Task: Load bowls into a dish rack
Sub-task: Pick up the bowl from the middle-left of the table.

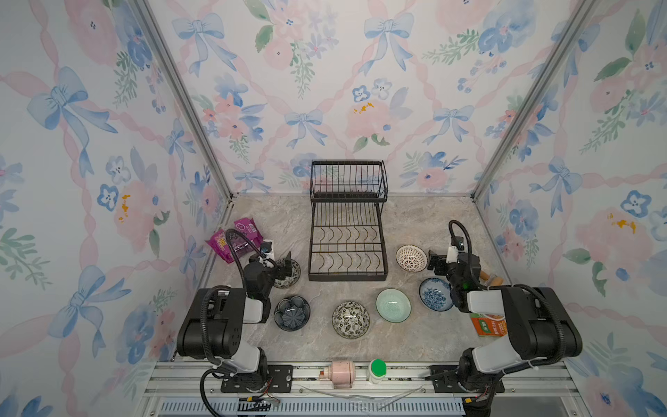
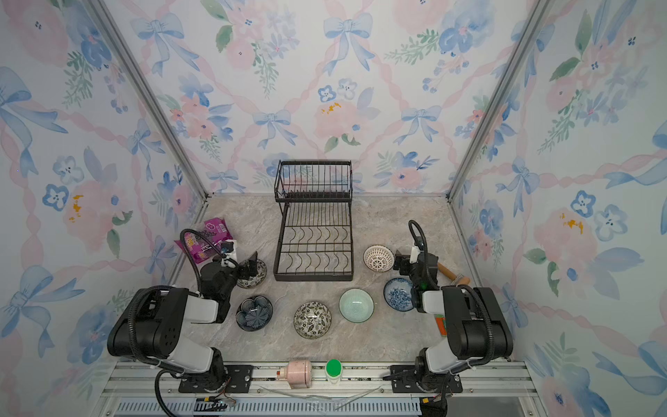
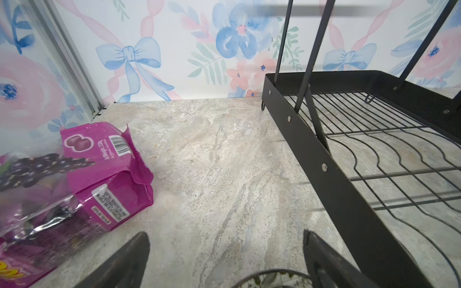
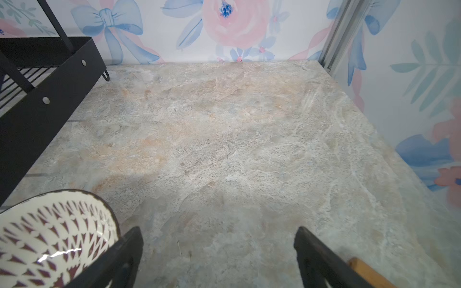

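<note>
A: Positions of the bowls to be logged.

B: All six are noted upright on the tabletop (image 1: 415,224); none is seen in the dish rack (image 1: 348,238). The lattice bowl (image 1: 411,258) sits near the rack on the right arm's side, the dark floral bowl (image 1: 290,274) on the left arm's side. The blue floral bowl (image 1: 436,294), mint bowl (image 1: 393,305), black-and-cream bowl (image 1: 351,320) and petal bowl (image 1: 291,313) are strung along the front.

A: Grippers?

B: Both are seen with jaws wide apart and nothing held. The left gripper (image 1: 283,265) hangs over the dark floral bowl. The right gripper (image 4: 218,234) is beside the lattice bowl, not around it — the bowl lies outside the jaws, toward the rack, close against one finger (image 4: 127,251).

A: What does the next move turn on?

B: That offset, it is judged: the right gripper would need shifting rackward until one jaw stands inside the rim. The bowls are round, so no long axis is to be reckoned.

A: Anything hidden?

B: Much of the dark floral bowl is covered by the left gripper; in its wrist view only a sliver of rim shows. Whether a jaw straddles that rim cannot be told — nor whether the finger touches the lattice bowl.
</note>
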Controlling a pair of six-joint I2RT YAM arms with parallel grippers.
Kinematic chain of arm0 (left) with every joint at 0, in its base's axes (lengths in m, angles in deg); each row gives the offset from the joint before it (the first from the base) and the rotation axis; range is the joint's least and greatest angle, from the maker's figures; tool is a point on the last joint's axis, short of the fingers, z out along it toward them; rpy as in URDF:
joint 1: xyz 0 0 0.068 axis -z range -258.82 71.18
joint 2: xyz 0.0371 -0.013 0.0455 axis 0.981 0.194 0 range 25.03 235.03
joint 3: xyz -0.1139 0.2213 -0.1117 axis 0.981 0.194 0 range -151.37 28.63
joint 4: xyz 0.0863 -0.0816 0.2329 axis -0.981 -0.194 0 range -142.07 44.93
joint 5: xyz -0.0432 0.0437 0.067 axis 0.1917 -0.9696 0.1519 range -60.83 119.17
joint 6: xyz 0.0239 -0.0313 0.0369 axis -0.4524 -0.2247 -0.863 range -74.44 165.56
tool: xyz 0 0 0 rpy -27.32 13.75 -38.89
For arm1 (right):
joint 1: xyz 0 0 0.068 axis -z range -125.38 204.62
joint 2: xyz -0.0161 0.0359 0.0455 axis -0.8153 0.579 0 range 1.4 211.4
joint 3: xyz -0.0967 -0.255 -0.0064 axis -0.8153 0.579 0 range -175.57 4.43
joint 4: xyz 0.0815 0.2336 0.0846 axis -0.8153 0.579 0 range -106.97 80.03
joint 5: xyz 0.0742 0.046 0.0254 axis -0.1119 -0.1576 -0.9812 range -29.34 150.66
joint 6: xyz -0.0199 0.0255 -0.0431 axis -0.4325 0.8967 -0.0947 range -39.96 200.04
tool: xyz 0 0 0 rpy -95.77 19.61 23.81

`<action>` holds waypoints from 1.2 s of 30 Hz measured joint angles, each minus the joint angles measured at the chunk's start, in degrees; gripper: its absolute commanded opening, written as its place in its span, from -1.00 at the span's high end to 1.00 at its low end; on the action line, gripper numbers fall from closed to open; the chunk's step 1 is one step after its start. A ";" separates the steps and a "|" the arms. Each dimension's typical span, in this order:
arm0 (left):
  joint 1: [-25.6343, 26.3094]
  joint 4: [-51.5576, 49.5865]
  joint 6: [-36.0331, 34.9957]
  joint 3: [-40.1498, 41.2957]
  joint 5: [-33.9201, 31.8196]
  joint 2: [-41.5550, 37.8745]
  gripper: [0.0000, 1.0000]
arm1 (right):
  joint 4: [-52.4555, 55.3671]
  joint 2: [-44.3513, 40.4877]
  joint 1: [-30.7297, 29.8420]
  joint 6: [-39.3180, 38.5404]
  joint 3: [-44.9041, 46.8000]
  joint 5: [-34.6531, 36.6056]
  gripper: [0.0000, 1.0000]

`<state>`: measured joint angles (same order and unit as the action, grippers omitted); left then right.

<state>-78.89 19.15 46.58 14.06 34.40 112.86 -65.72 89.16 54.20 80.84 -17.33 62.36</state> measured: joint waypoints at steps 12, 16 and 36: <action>0.04 -0.15 0.39 -0.02 -3.98 0.00 -0.95 | 0.00 0.00 0.00 0.00 0.00 0.00 -0.92; 0.04 -0.35 0.50 -0.02 -4.50 0.00 -0.96 | 0.00 0.00 0.00 0.00 0.00 0.00 -0.92; 0.11 -1.11 0.52 -0.02 -5.46 0.00 -0.96 | 0.07 0.02 -0.48 -0.04 -0.42 0.02 -0.92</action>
<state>-78.78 18.04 47.10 14.04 28.94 112.86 -65.65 89.19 53.71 80.80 -17.75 62.38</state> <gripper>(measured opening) 0.980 0.960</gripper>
